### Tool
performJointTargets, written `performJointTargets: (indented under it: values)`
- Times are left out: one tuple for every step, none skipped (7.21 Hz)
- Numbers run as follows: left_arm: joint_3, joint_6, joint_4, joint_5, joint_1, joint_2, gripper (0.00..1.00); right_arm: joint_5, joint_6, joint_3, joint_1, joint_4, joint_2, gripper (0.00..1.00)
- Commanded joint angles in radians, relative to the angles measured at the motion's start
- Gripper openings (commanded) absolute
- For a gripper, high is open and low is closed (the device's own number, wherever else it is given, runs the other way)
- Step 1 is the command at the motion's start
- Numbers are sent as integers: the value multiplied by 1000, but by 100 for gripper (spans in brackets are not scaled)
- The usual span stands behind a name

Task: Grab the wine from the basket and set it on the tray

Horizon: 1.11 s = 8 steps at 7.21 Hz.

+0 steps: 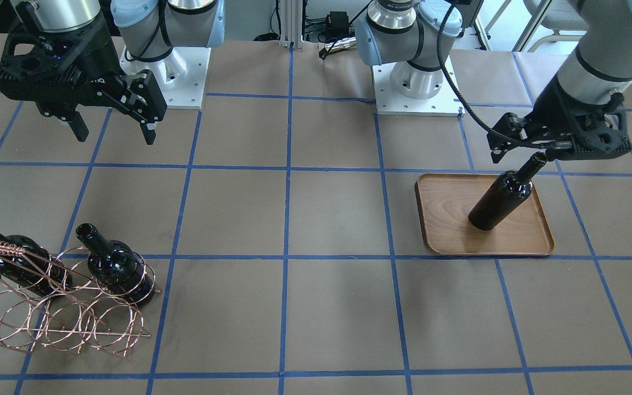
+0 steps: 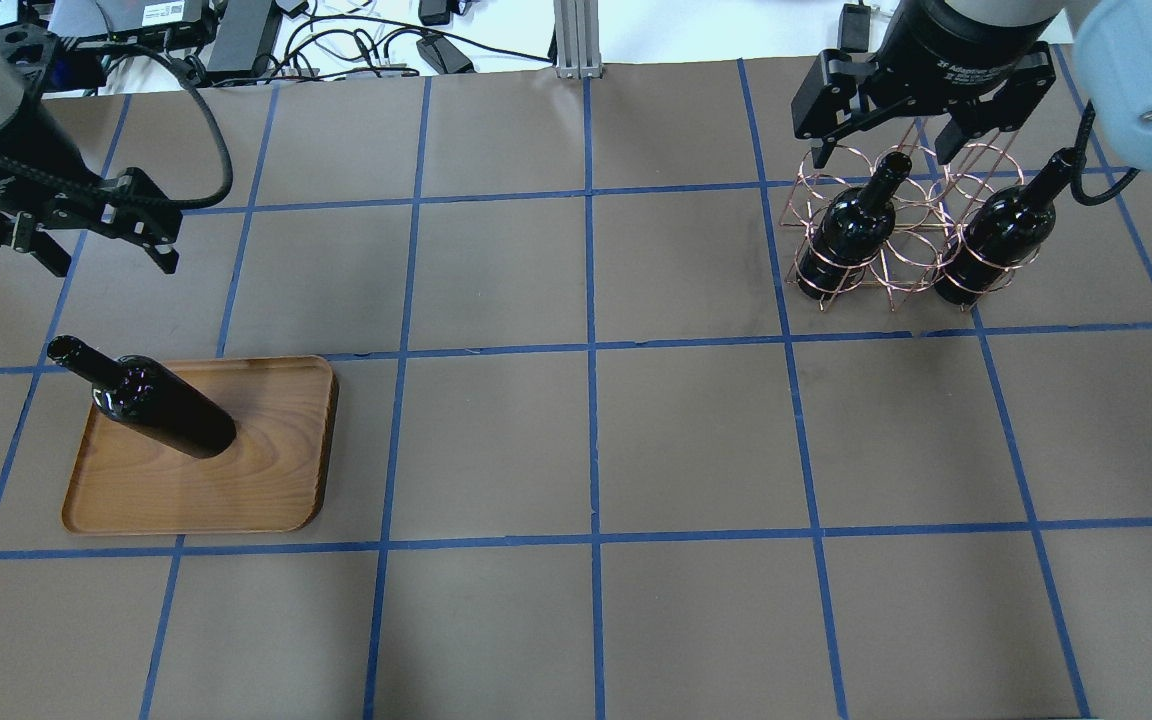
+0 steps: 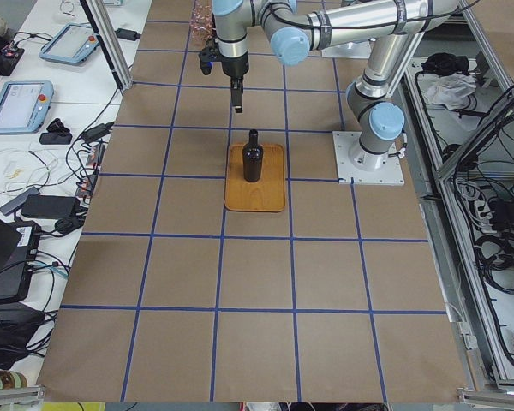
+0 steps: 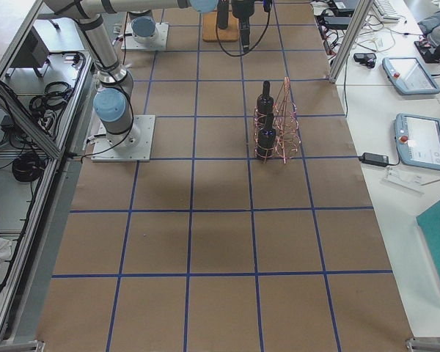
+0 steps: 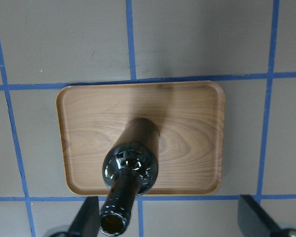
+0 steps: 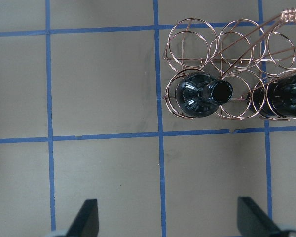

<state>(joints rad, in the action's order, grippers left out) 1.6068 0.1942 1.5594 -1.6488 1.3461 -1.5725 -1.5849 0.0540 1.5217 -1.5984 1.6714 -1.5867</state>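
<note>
You see the wine [image 2: 161,410] upright on the tray [image 2: 271,480], with the left gripper [image 2: 108,262] spread wide above it, not touching. The right gripper [image 1: 116,136] hangs wide over the basket [image 1: 74,329], which holds two bottles [image 2: 848,235].

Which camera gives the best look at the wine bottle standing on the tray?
The overhead exterior view: the wine bottle shows whole, mouth to base, standing on the tray. The front-facing view shows it nearly as well. The left wrist view foreshortens it from above; both side views show it small; the right wrist view misses it.
</note>
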Motion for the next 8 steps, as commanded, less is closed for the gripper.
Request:
performJointTargets:
  values:
    - [-2,-64,-13,0,129,28,100,-1,-2,0,0,1,1,100]
    - [-2,-67,-22,33,172,40,100,0,-2,0,0,1,1,100]
    - [-1,-65,-19,55,197,46,100,0,-2,0,0,1,1,100]
    - [1,-65,-12,53,215,51,100,-1,-5,0,0,1,1,100]
    - [10,-65,-10,52,222,57,100,-1,-6,0,0,1,1,100]
    - [10,-65,-10,52,222,57,100,-1,-5,0,0,1,1,100]
    - [11,-65,-10,53,222,55,100,-1,-6,0,0,2,-1,100]
    - [13,-65,-10,53,222,54,100,-1,-8,0,0,2,-1,100]
